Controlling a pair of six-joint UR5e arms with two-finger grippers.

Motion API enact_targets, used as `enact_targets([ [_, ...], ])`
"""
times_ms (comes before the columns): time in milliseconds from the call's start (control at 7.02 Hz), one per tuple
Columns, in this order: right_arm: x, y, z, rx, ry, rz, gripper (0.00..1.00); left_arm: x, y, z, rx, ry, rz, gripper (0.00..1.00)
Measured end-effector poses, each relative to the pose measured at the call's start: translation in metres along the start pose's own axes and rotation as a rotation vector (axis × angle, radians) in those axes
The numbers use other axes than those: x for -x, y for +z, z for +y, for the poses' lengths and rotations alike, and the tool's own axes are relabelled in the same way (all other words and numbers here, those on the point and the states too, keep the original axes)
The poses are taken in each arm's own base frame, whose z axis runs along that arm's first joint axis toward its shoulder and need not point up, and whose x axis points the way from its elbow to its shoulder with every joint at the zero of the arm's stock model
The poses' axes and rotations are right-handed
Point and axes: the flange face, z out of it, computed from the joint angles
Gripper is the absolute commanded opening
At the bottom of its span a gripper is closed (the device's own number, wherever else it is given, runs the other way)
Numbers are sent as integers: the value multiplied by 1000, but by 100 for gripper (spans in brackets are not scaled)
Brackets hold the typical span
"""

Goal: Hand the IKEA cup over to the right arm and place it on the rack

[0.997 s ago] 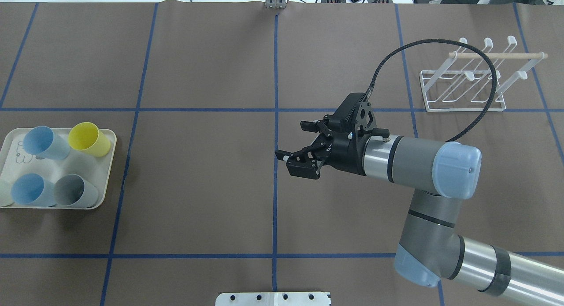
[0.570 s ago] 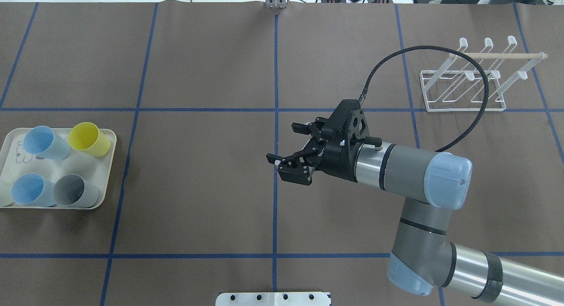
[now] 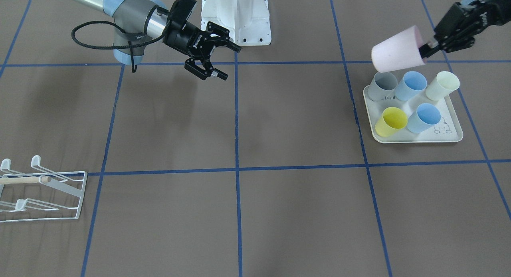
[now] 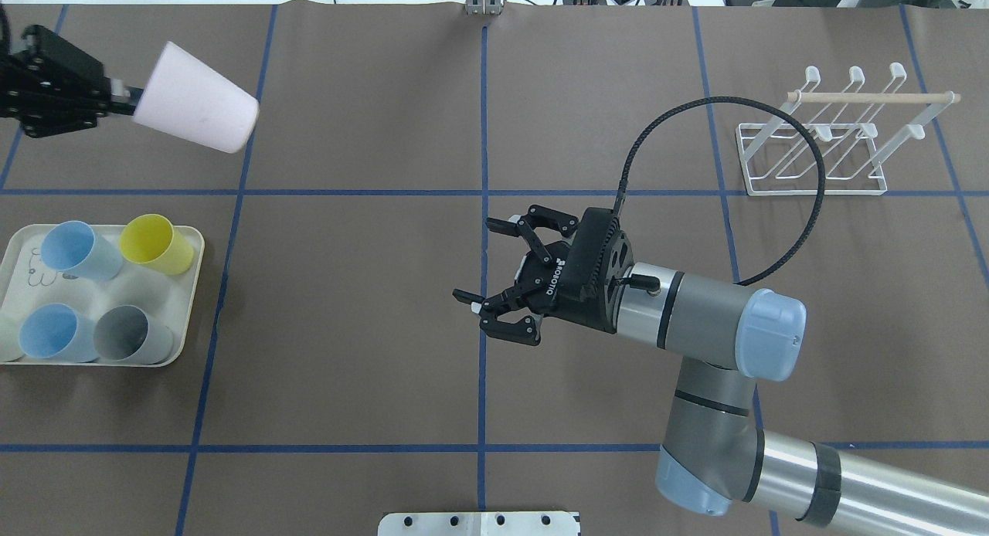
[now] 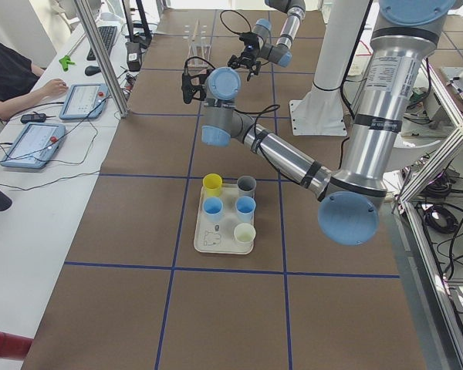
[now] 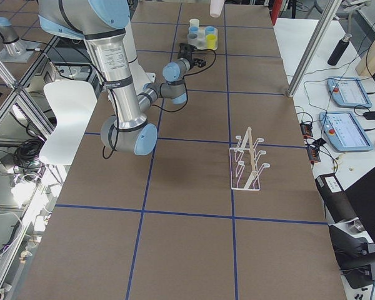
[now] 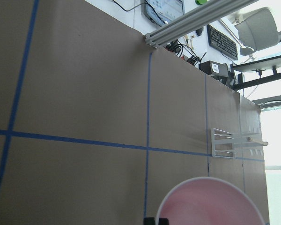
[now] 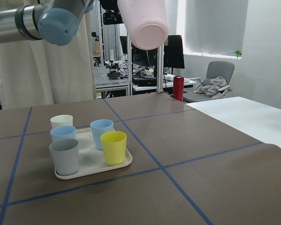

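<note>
**Pink cup aloft on the left, right jaws wide at mid-bench**

The cup (image 4: 197, 110) is held high over the left end of the bench (image 4: 348, 327), well clear of the surface. It is pinched at the rim by the left jaws and lies on its side, base pointed toward the centre. From the left wrist view, only the cup's pink mouth is caught at the bottom edge.

The right arm (image 4: 718, 327) is stretched to the centre line. Its jaws are spread wide, nothing is held between them, and they are turned toward the left end of the bench.

The rack (image 4: 811, 146) is seen at the far right, well apart from both arms, with its wooden dowel (image 4: 873, 97) laid across the prongs.

A tray (image 4: 181, 304) is set at the left edge, and five cups are carried upright in it: two blue, one yellow, one grey, one cream.

The bench is covered in brown sheeting, which is divided into large squares by blue tape lines (image 4: 483, 381).

Beyond it, a white desk (image 5: 31, 200) with two control tablets is picked out in the left side view, and a person in black (image 5: 8, 77) is seated there. A grey chair (image 8: 220, 75) and a red bottle (image 8: 179, 86) are glimpsed under a bright window.
</note>
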Motion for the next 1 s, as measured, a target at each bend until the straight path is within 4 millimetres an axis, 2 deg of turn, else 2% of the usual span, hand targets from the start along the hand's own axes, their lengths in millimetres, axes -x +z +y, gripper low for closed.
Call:
enact_targets([
  [142, 1, 11, -10, 13, -26, 5, 97, -19, 44, 23, 10, -28, 50, 0],
  [427, 3, 19, -21, 14, -66, 6, 97, -32, 108, 69, 54, -59, 98, 0],
  [712, 4, 20, -25, 6, -72, 4, 97, -27, 141, 98, 81, -75, 100, 0],
  [997, 5, 19, -27, -1, -70, 1, 97, -19, 157, 109, 95, -84, 86, 0],
])
